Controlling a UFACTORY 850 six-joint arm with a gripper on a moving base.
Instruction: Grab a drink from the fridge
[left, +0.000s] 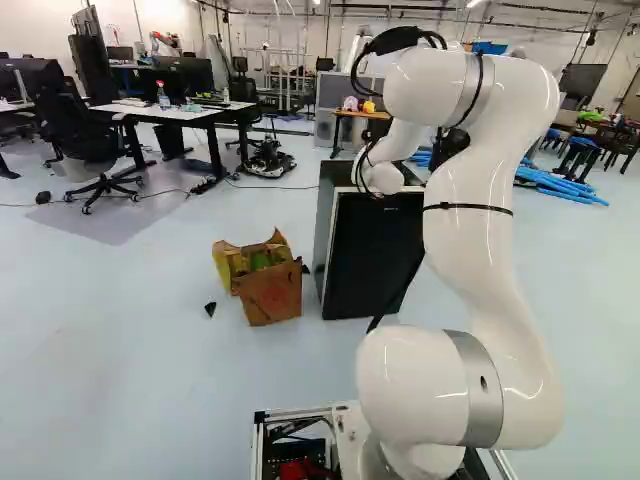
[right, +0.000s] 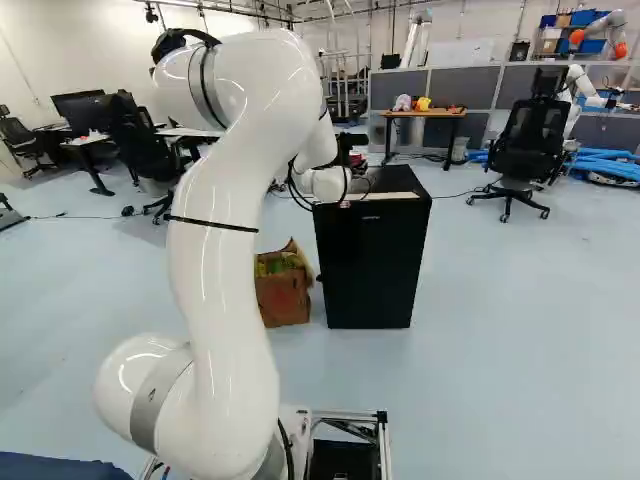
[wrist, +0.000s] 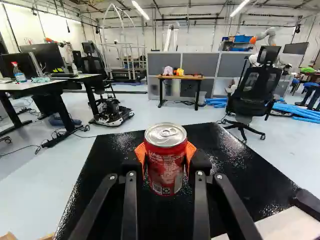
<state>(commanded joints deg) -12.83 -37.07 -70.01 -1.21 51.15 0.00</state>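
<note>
One white, smooth-jointed arm (left: 485, 200) reaches to the tall black fridge (left: 372, 255) in the left base view, hiding our grip. In the right base view, it partly covers the brown cardboard box (right: 284, 298) at left. In the wrist view, our black two-fingered gripper (wrist: 166, 156) clasps the red metal can (wrist: 165, 175) upright, likely for steadiness; its base is hard to place.

Arm (right: 222, 270) raised & bent fwd.; end effector (right: 356, 158) held approx. level, 2 fingers (wrist: 130, 200) clamped partway apart, w/ grip kept by 2 orange pads (wrist: 140, 154).
</note>
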